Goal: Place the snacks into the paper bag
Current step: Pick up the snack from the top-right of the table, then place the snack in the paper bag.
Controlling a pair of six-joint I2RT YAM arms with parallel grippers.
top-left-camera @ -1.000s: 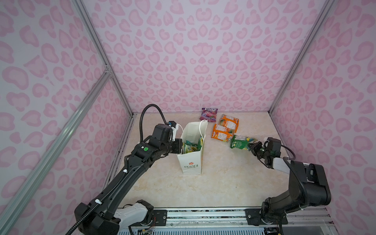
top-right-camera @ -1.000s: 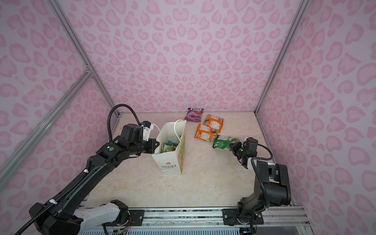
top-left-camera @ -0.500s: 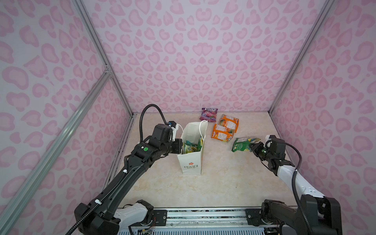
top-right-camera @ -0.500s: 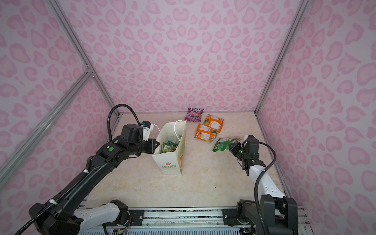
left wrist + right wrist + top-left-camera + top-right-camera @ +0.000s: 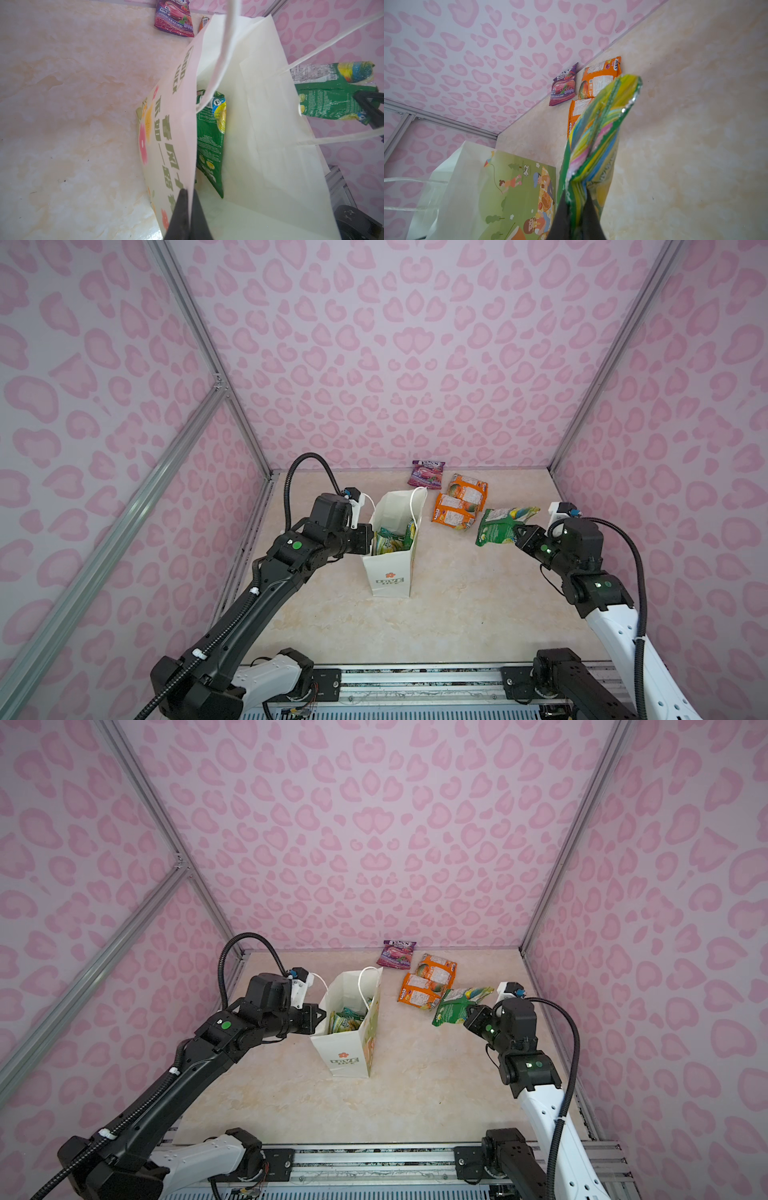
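inside the paper bag (image 5: 390, 572) sit some snacks (image 5: 388, 543). left jaws pinch its rim, right jaws hold a green packet (image 5: 496, 526); a purple packet (image 5: 428, 474) and two orange packets (image 5: 454, 512) wait outside.

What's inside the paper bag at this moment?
Inside the paper bag, green snack packets stand upright against its wall; the left wrist view shows one clearly. They overlap, so the count is unclear, and anything behind or beneath them is hidden.
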